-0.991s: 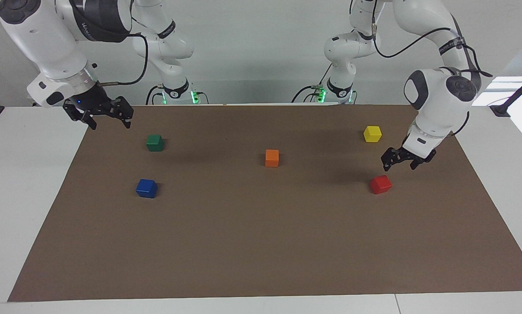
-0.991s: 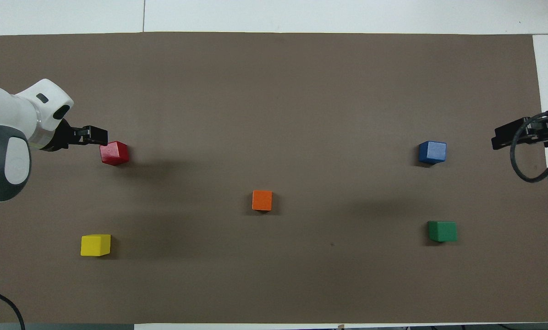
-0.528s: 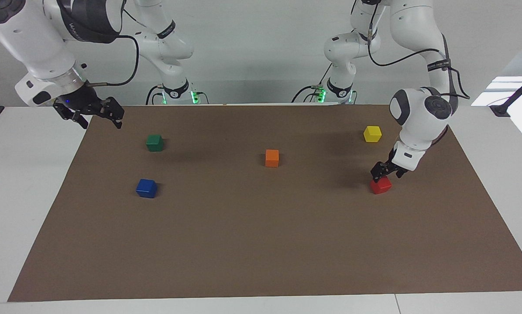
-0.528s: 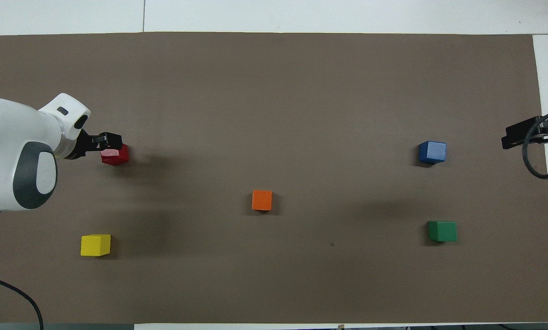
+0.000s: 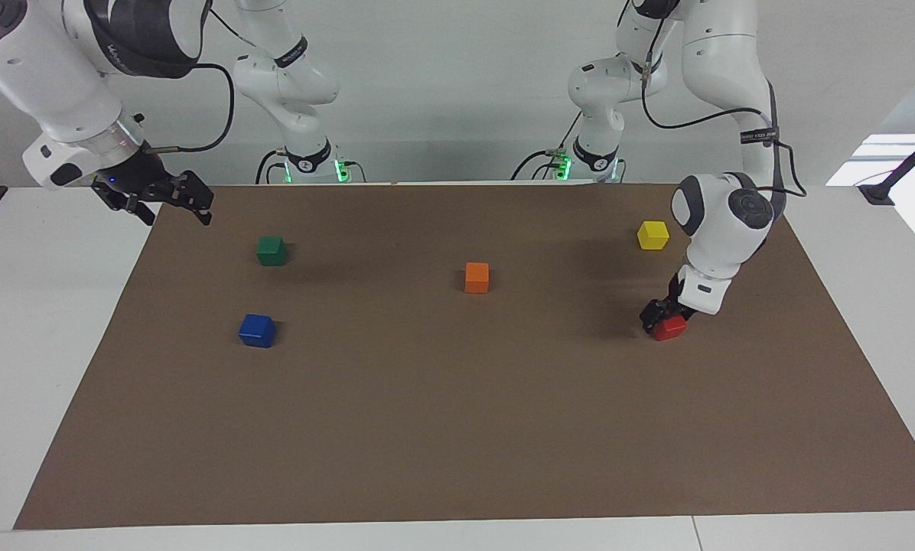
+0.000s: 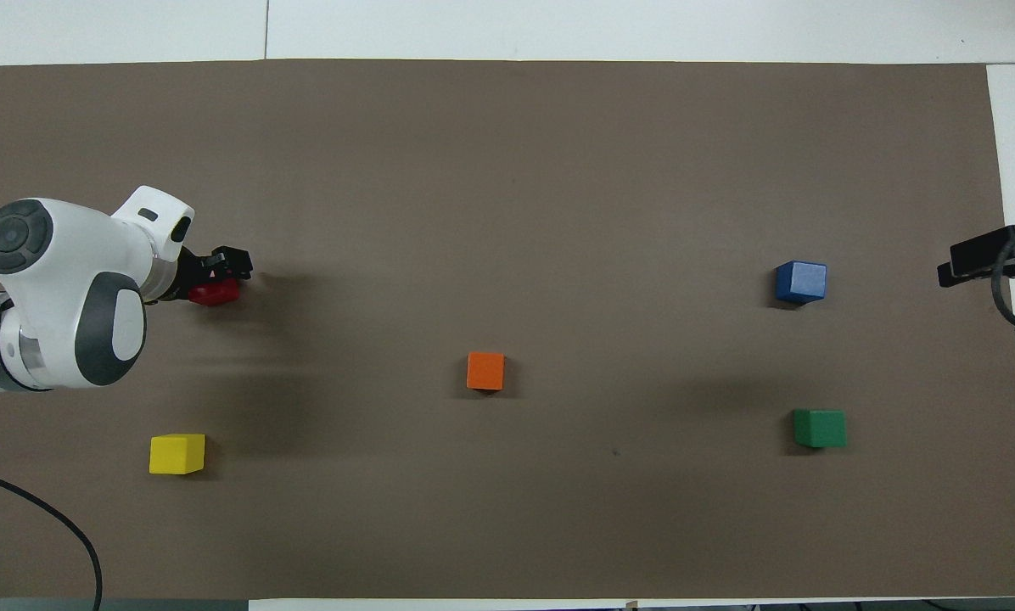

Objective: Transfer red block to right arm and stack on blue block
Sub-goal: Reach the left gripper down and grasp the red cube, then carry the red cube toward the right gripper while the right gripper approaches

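The red block (image 5: pixel 670 328) sits on the brown mat toward the left arm's end; it also shows in the overhead view (image 6: pixel 213 295). My left gripper (image 5: pixel 662 315) is down at the block, open, with a finger on either side of it, and partly hides it in the overhead view (image 6: pixel 219 276). The blue block (image 5: pixel 256 330) sits toward the right arm's end, also seen from overhead (image 6: pixel 800 282). My right gripper (image 5: pixel 168 203) is open and empty, up over the mat's edge at the right arm's end (image 6: pixel 959 263), and waits.
A green block (image 5: pixel 271 250) lies nearer to the robots than the blue one. An orange block (image 5: pixel 477 277) sits mid-mat. A yellow block (image 5: pixel 652 235) lies nearer to the robots than the red one. The brown mat (image 5: pixel 457 428) covers the white table.
My left gripper has come down from above the red block to around it. My right gripper has drawn back a little toward the right arm's end of the table.
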`<state>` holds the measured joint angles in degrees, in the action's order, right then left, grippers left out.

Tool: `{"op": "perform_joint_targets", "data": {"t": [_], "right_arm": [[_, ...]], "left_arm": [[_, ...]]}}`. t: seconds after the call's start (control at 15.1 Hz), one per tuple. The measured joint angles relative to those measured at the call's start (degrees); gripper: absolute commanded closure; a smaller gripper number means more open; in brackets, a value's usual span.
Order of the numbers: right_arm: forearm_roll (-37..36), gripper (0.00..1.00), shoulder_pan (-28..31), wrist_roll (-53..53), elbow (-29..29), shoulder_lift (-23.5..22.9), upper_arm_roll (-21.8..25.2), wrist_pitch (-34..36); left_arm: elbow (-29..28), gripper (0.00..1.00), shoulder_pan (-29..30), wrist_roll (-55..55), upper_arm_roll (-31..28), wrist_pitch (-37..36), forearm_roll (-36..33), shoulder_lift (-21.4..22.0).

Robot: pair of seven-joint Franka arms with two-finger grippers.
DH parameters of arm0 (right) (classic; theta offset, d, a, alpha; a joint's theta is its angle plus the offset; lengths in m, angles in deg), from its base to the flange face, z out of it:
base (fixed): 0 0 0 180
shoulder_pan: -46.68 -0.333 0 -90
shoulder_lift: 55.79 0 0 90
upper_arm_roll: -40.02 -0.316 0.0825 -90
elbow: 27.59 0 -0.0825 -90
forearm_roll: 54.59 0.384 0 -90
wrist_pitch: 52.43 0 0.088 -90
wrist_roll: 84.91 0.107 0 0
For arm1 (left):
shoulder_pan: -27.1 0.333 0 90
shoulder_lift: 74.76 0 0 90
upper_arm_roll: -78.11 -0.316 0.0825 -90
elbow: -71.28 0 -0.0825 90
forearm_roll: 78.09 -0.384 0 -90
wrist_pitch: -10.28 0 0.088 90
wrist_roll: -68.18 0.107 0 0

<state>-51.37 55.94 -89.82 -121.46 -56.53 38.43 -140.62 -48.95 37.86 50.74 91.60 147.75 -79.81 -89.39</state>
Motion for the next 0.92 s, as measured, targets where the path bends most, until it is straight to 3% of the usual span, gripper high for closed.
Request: {"op": "perform_joint_targets", "data": {"t": [0.07,0.13,0.2,0.33,0.59,0.92], "right_arm": [[0.3,0.00,0.1,-0.7,-0.8,0.4,0.0,-0.4],[0.6,0.00,0.1,-1.4,-1.6,0.7,0.0,-0.8],[1.1,0.00,0.2,-2.1,-2.2,0.9,0.0,-0.9],[4.4,0.00,0.7,-2.6,-2.8,1.1,0.0,-1.0],[17.2,0.00,4.6,-5.5,-6.1,1.0,0.0,-1.0],[37.8,0.00,8.6,-9.4,-11.9,-0.1,0.1,-0.3]], "left_arm": [[0.0,0.37,0.0,0.0,0.0,0.1,0.0,-0.3],[0.0,0.88,0.0,0.0,0.0,0.1,0.0,-0.4],[0.0,1.00,0.0,0.0,0.0,0.0,0.0,-0.4],[1.1,1.00,0.0,-0.1,0.0,-2.0,0.0,-0.4],[9.9,1.00,0.0,-4.2,0.4,-15.7,1.4,-0.2],[21.3,1.00,-1.3,-23.9,2.5,-30.8,17.4,1.7]]}}
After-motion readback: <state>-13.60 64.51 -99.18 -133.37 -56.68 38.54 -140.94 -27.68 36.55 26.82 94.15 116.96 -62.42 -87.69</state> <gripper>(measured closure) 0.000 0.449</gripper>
